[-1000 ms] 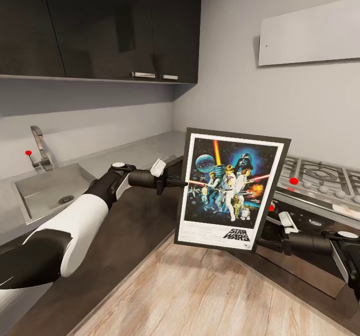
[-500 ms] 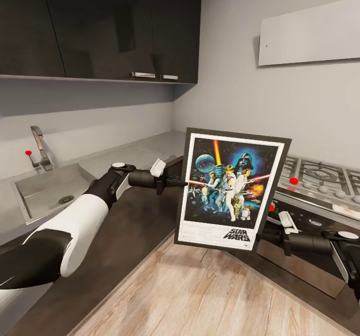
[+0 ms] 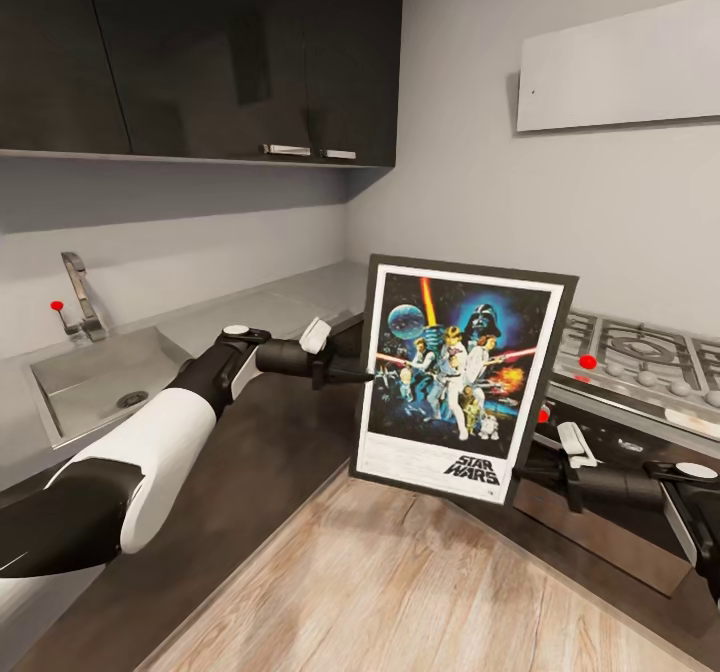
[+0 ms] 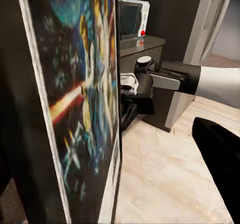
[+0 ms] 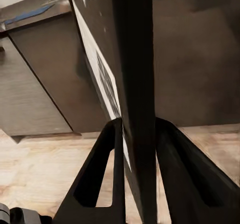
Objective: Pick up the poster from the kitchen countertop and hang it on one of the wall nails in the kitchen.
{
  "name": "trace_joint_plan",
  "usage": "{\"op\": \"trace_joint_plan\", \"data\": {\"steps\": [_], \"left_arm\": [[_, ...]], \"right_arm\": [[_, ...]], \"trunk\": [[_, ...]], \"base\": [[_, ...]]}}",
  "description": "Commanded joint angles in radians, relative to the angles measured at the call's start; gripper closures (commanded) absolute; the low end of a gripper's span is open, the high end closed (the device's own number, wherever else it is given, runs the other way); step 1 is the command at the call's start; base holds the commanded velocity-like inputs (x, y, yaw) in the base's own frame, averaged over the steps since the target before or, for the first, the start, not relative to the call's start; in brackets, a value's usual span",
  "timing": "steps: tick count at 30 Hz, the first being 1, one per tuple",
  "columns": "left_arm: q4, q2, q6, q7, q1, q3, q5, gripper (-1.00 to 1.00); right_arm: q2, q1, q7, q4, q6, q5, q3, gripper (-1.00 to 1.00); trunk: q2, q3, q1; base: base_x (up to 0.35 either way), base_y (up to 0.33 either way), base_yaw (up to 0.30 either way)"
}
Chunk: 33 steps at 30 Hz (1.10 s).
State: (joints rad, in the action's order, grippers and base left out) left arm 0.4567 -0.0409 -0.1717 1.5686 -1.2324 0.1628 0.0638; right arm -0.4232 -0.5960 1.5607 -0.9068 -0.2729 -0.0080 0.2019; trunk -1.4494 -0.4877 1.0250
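The poster (image 3: 460, 382), a framed Star Wars print, hangs upright in the air over the wooden floor, in front of the corner of the kitchen countertop (image 3: 270, 307). My left gripper (image 3: 365, 372) meets the middle of its left edge, and the left wrist view has the print (image 4: 85, 109) at a grazing angle very close up. At the poster's lower right corner my right gripper (image 3: 522, 472) is shut on it. In the right wrist view the two dark fingers (image 5: 107, 154) straddle the frame's edge (image 5: 135, 84).
A sink (image 3: 90, 377) with a tap (image 3: 80, 297) is set into the counter at the left. A gas hob (image 3: 640, 352) lies at the right under a pale hood (image 3: 620, 67). Dark wall cabinets (image 3: 200, 52) hang above the counter. Bare grey wall stands behind the poster.
The poster has turned slightly, looking narrower, with its bottom left corner a little higher. Both arms stay almost where they were.
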Motion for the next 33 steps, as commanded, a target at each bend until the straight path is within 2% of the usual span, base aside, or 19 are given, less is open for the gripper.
{"op": "trace_joint_plan", "data": {"steps": [1, 8, 10, 14, 17, 18, 19, 20, 21, 25, 28, 30, 33], "left_arm": [[0.0, 0.001, -0.011, 0.002, -0.001, 0.006, 0.007, -1.0], [0.0, 0.002, -0.012, 0.002, -0.001, 0.006, 0.007, -1.0], [-0.012, 0.018, -0.01, 0.002, -0.001, 0.004, 0.006, -1.0], [-0.05, 0.081, 0.017, 0.002, -0.001, 0.003, 0.007, -1.0], [-0.058, 0.116, 0.039, 0.002, 0.014, 0.003, 0.008, -1.0], [-0.06, 0.133, 0.043, 0.002, 0.023, 0.003, 0.029, -1.0], [-0.061, 0.151, 0.046, 0.002, 0.033, 0.003, 0.066, -1.0], [-0.061, 0.151, 0.046, 0.002, 0.033, 0.003, 0.066, -1.0], [-0.058, 0.197, 0.068, 0.002, 0.074, 0.005, 0.173, -1.0], [-0.059, 0.208, 0.09, 0.002, 0.144, 0.005, 0.207, -1.0], [-0.06, 0.209, 0.122, 0.002, 0.205, 0.005, 0.249, -1.0], [-0.06, 0.209, 0.195, 0.002, 0.314, 0.005, 0.354, -1.0], [-0.061, 0.207, 0.232, 0.002, 0.372, 0.006, 0.391, -1.0]], "right_arm": [[0.0, -0.001, 0.004, 0.0, -0.017, 0.0, 0.001, 1.0], [0.0, -0.001, 0.004, 0.0, -0.017, 0.0, 0.001, 1.0], [0.0, -0.001, 0.004, 0.0, -0.017, 0.0, 0.001, 1.0], [0.0, -0.001, 0.004, 0.0, -0.017, 0.0, 0.001, 1.0], [0.0, -0.001, 0.004, 0.0, -0.017, 0.0, 0.001, 1.0], [0.0, -0.001, 0.004, 0.0, -0.017, 0.0, 0.001, 1.0], [0.0, -0.001, 0.004, 0.0, -0.017, 0.0, 0.001, 1.0], [0.0, -0.001, 0.004, 0.0, -0.017, 0.0, 0.001, 1.0], [0.0, -0.001, 0.004, 0.0, -0.016, 0.0, 0.002, 1.0], [0.0, -0.001, 0.004, 0.0, -0.015, 0.0, 0.002, 1.0], [0.0, -0.001, 0.004, 0.0, -0.014, -0.001, 0.002, 1.0], [0.0, -0.001, 0.005, -0.002, -0.014, -0.001, 0.003, 1.0], [0.0, 0.0, 0.005, -0.003, -0.014, -0.001, 0.004, 1.0]], "trunk": [[-0.001, -0.001, 0.0], [-0.001, -0.001, 0.0], [-0.001, -0.001, 0.0], [-0.001, -0.001, 0.0], [-0.001, -0.001, 0.0], [-0.001, -0.001, 0.0], [-0.001, -0.001, 0.0], [-0.001, -0.001, 0.0], [-0.001, -0.001, 0.0], [-0.001, -0.001, 0.0], [-0.001, -0.001, 0.0], [-0.001, -0.001, 0.0], [-0.001, -0.001, 0.0]], "base": [[0.0, 0.0, 0.0], [0.0, 0.0, 0.0], [0.0, 0.0, 0.0], [0.0, 0.0, 0.0], [0.0, 0.0, 0.0], [0.0, 0.0, 0.0], [0.0, 0.0, 0.0], [0.0, 0.0, 0.0], [0.0, 0.0, 0.0], [0.0, 0.0, 0.0], [0.0, 0.0, 0.0], [0.0, 0.0, 0.0], [0.0, 0.0, 0.0]]}}
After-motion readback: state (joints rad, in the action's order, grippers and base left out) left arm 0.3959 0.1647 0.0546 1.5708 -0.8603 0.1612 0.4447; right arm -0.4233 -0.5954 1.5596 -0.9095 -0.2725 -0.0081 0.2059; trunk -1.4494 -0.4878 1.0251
